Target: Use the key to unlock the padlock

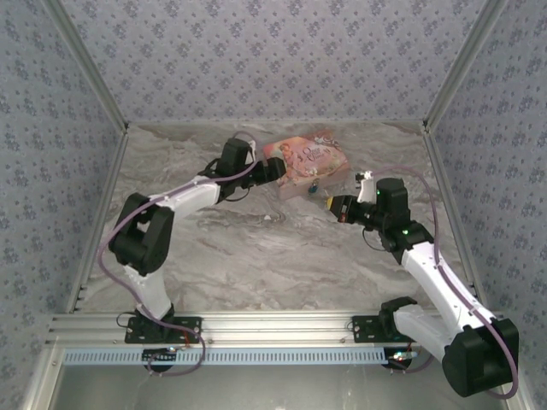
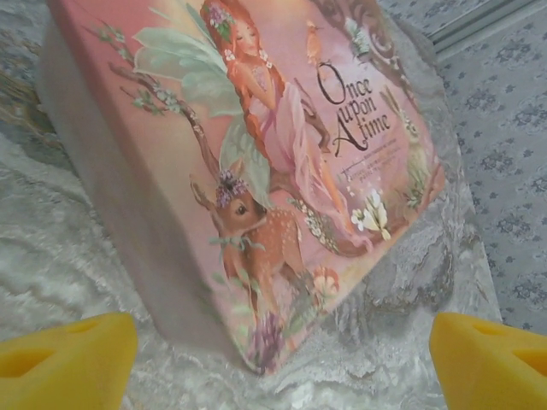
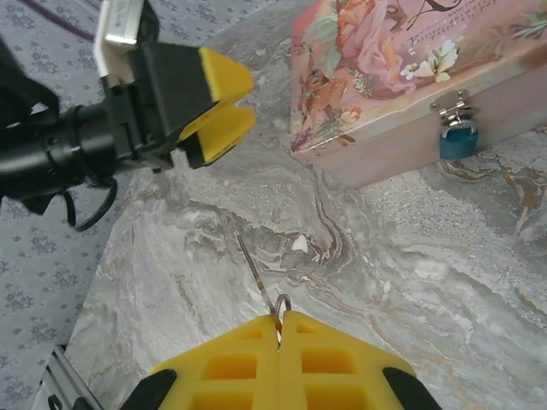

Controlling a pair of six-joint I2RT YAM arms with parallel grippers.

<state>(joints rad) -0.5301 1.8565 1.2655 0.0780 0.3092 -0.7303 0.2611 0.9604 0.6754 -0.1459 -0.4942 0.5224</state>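
A rectangular pink box [image 3: 402, 94] lies on a table [image 3: 410, 256] with a grey-and-white marbled surface. The box lid has a glossy printed picture of a red-haired fairy, a spotted fawn and curly lettering. On the box's plain pink front wall a small silvery hasp [image 3: 450, 104] juts out, and the padlock [image 3: 459, 141] hangs from it: a tiny smooth blue body on a thin silvery shackle, resting against the wall just above the table. The right gripper [image 3: 279, 323] has blocky yellow fingers with a moulded grid, clenched tight on the key [image 3: 255, 272]. The key is a thin straight metal stem with a small wire ring at the pinched end, and it points forward over the marbled surface, well apart from the padlock. The left gripper [image 2: 282, 363] stands released, with its wedge-shaped yellow fingers [image 2: 68, 359] spread wide. The box's near corner lies just ahead of them, untouched.
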